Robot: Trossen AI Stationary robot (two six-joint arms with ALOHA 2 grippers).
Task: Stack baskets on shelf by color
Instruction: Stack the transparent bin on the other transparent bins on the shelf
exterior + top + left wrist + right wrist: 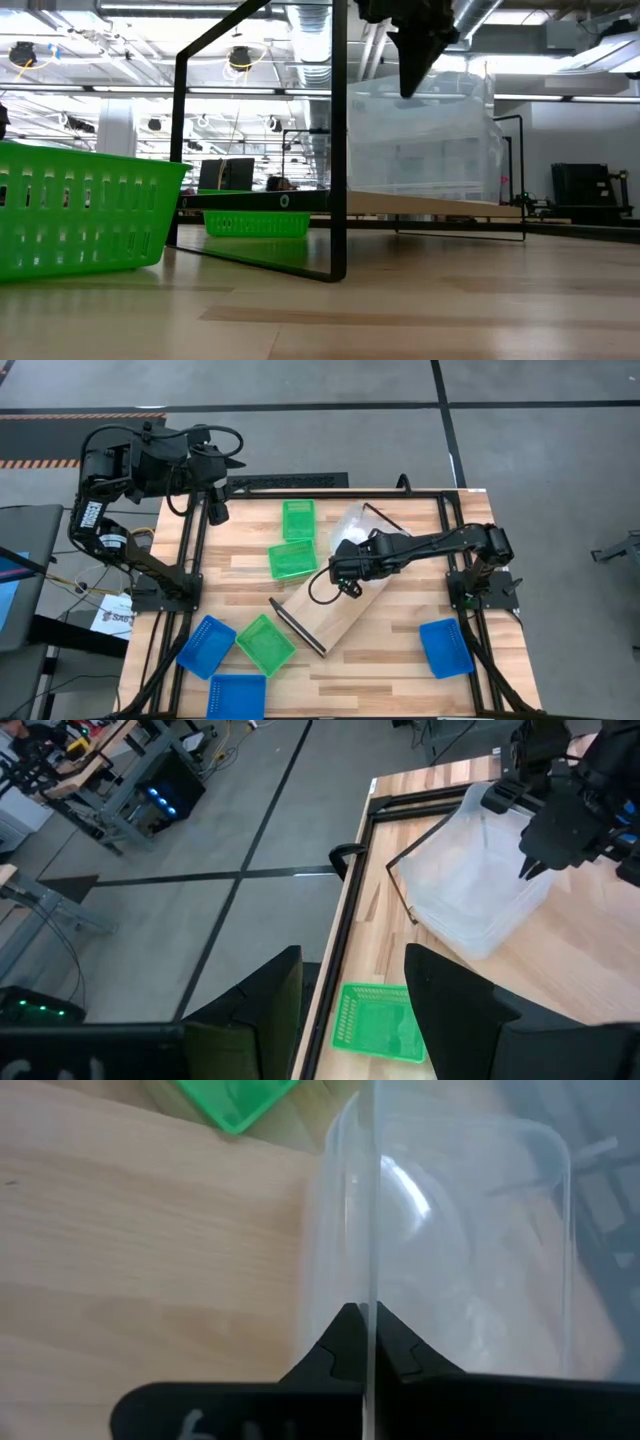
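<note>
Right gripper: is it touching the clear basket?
Touching. In the right wrist view the right gripper is closed on the thin rim of the clear basket, which runs between its fingertips.

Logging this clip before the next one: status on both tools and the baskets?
Right tool shut on clear basket rim, over the shelf. Left tool open, parked at table's far-left corner. Green and blue baskets on the tabletop, none on shelf. Nothing blocking.

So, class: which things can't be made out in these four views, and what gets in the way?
- Clear baskets, high view: their number; see-through walls blend together.
- Right gripper, right wrist view: shut on a clear wall; which basket is unclear.
- Blue baskets: absent from the low view.
</note>
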